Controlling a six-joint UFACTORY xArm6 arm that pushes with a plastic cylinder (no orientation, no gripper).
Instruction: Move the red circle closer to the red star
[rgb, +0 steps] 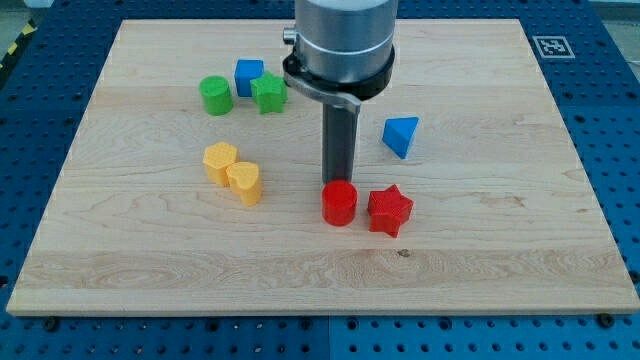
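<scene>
On the tabletop (480, 250), my tip (337, 184) stands just above the red circle (339, 204), touching or nearly touching its upper edge, and the red star (389, 210) lies just beside the circle on the view's right. Toward the view's left, well apart from these, the yellow hexagon (220, 162) and the yellow heart (244, 183) sit touching, the heart lower and to the right. Near the view's top, the green cylinder (215, 95), the blue cube (249, 76) and the green star (268, 93) cluster together, the cube highest between the two, while the blue triangle (401, 135) lies alone right of the rod.
</scene>
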